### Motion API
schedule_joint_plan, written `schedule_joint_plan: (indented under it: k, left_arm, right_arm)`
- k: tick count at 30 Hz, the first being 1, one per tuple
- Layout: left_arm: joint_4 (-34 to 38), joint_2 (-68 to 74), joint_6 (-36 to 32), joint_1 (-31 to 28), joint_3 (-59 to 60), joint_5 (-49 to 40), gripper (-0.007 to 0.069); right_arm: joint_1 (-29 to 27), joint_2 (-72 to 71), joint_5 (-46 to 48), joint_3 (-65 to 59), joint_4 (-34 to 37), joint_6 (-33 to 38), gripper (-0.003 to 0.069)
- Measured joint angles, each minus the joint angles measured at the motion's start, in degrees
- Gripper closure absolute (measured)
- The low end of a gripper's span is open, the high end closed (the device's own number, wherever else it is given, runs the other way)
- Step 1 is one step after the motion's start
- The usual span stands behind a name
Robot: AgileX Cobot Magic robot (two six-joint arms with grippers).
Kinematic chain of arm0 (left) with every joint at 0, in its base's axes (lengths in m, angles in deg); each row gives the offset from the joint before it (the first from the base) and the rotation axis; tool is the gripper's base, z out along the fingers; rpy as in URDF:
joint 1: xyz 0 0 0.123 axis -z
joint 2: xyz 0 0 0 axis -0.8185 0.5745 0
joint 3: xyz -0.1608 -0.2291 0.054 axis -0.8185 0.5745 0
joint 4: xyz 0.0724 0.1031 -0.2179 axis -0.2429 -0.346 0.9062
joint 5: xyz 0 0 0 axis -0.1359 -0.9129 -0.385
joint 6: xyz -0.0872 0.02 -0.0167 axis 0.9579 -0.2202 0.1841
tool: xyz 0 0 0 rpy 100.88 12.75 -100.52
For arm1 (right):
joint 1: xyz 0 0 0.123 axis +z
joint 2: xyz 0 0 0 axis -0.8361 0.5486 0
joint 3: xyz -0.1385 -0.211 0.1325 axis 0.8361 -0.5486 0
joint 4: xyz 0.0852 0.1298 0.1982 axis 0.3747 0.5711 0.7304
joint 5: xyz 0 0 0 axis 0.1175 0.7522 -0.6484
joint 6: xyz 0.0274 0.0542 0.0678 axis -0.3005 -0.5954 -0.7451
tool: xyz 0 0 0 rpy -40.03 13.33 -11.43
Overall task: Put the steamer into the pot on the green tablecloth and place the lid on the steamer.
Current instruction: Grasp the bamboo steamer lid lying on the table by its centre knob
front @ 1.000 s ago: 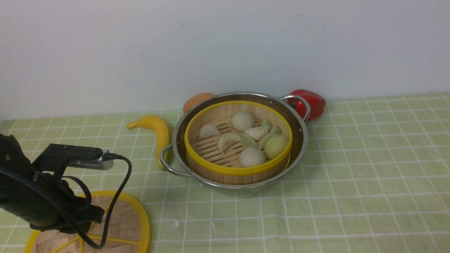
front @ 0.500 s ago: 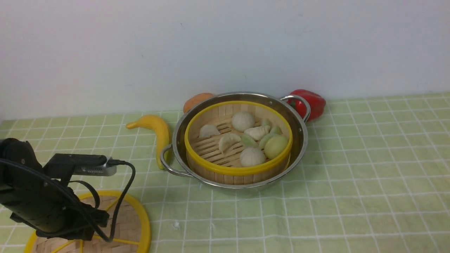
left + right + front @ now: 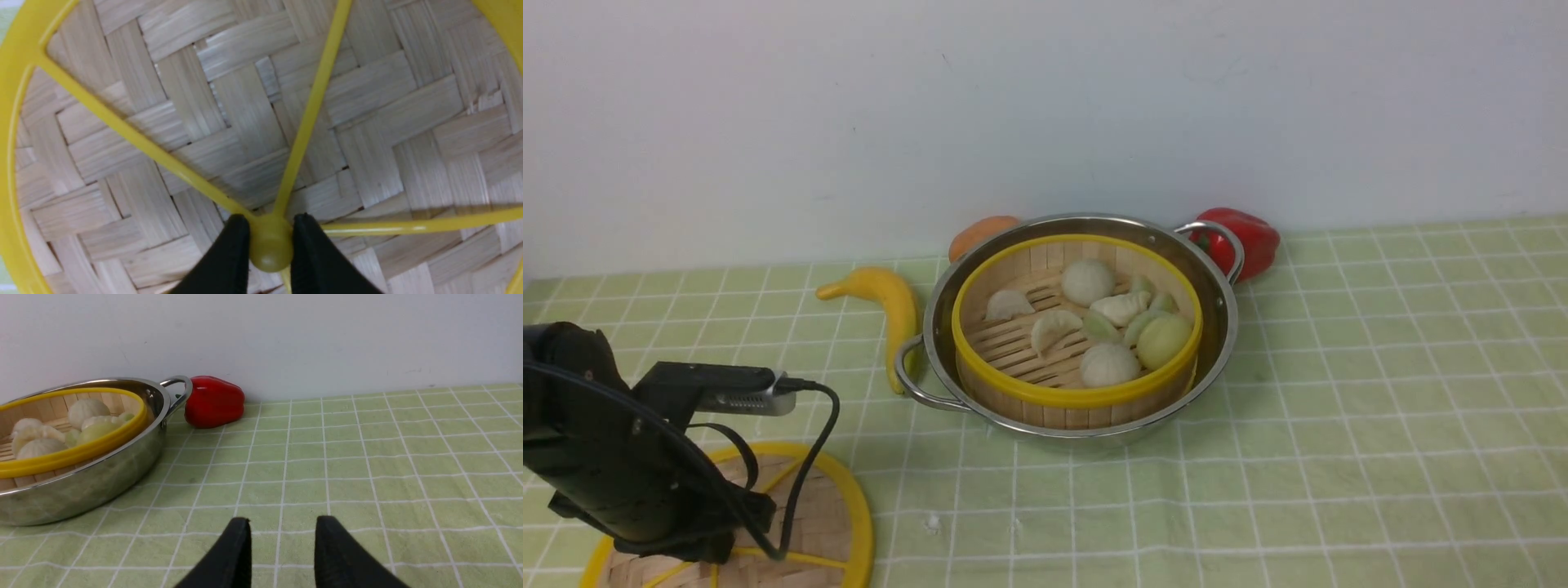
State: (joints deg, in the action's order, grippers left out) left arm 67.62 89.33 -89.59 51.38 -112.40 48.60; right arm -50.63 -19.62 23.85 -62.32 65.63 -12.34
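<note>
Grip change: left gripper (image 3: 270, 228) now clamped on knob (image 3: 269, 250) of lid (image 3: 245, 102); steamer (image 3: 1076, 394) already sits in pot (image 3: 1227, 327), so lift looks next

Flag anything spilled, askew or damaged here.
Nothing serious. The steamer sits inside the pot with its dumplings contained; the lid lies flat on the green tablecloth, left pincer closed on its knob. Only a small white fleck marks the cloth near the lid.
</note>
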Motion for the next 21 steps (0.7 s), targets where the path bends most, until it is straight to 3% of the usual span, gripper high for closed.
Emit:
schedule_joint_plan:
  k: [10,15,20,21]
  left_arm:
    - [-1.16,-4.7,-0.52,0.0,-11.48,-10.97,0.0501]
    - [0.42,-8.5,-4.72,0.06,-20.78,-13.89,0.0501]
    - [8.38,-9.08,-14.96,0.54,-28.94,-16.04,0.0501]
    - [11.26,-8.69,-20.33,2.15,-30.96,-16.55,0.0501]
  right_arm:
    - [0.0,0.0,0.0,0.0,0.0,0.0,0.0419]
    - [0.0,0.0,0.0,0.0,0.0,0.0,0.0419]
    - [0.0,0.0,0.0,0.0,0.0,0.0,0.0419]
    - [0.0,0.0,0.0,0.0,0.0,0.0,0.0419]
